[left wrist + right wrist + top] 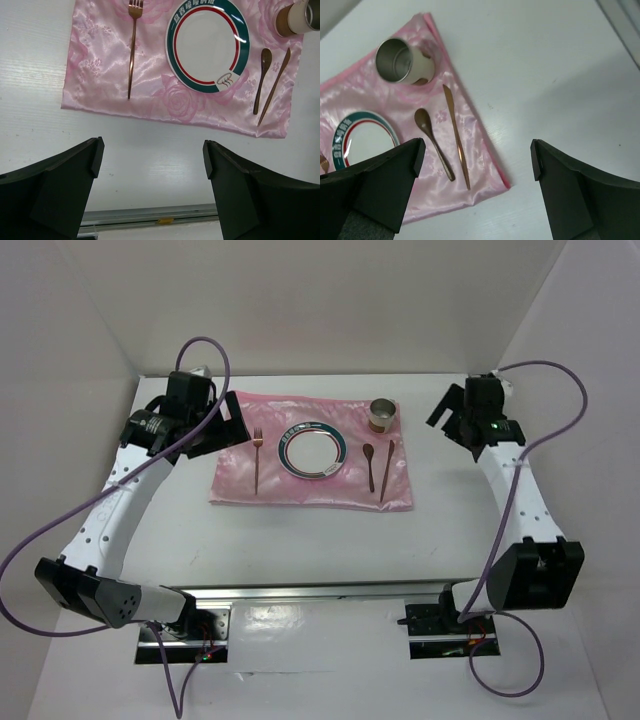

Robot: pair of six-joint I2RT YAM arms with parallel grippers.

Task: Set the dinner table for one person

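Top view: the table spans the scene under both arms. On it a cloth carries fork, plate, spoon, knife and cup.
Left wrist: the left gripper gapes wide over the table, near the cloth's edge.
Right wrist: the right gripper is likewise spread wide.

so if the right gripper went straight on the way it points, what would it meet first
Probably the pink cloth, at its edge beside the knife; depth is unclear, so the right gripper might land on the dinner table just past it.
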